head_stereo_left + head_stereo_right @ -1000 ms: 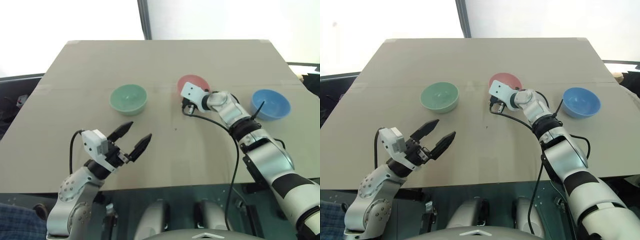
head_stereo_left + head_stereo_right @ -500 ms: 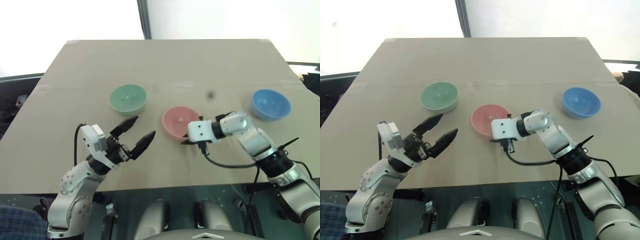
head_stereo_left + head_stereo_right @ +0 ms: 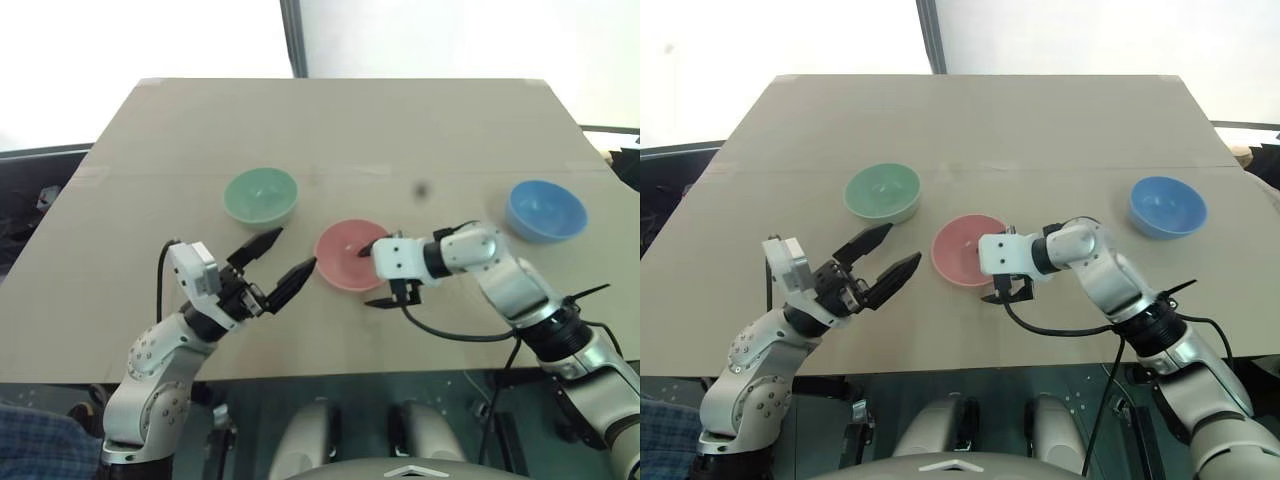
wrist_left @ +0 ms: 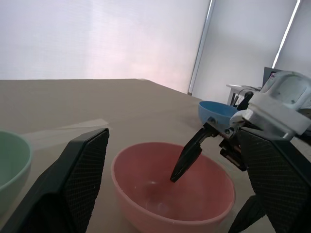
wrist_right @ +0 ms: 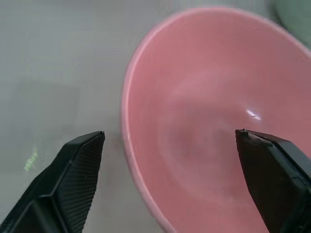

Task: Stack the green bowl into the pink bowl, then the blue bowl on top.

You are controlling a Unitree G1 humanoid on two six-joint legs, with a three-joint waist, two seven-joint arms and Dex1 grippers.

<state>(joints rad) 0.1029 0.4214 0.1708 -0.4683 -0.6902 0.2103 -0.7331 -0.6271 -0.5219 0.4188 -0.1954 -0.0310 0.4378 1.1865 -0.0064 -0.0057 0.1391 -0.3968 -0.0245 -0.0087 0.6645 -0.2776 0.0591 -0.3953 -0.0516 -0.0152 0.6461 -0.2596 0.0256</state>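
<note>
In the left eye view you see the tan desk (image 3: 420,130) filling most of the frame, with the green bowl (image 3: 261,196) left of centre, the pink bowl (image 3: 351,255) just below the middle, and the blue bowl (image 3: 545,210) at the right edge; all three sit upright and well apart. Your right gripper (image 3: 374,273) reaches in from the lower right with its fingers spread wide, straddling the near right rim of the pink bowl, one finger over the bowl and the other outside it above the desk; whether either finger touches the rim you cannot tell. Your left gripper (image 3: 284,262) sits in the lower left, fingers apart and empty, pointing toward the pink bowl and just short of it. In the right eye view the same layout repeats, with the pink bowl near centre and the green bowl above and left of it. In the left wrist view you look between two parted black fingers (image 4: 73,184) at the pink bowl low in the middle, a sliver of the green bowl at the left edge, the blue bowl behind, and the right gripper's finger dipping into the pink bowl. In the right wrist view the pink bowl's rim runs between the two spread fingers (image 5: 68,179), which are not clamped on it.
</note>
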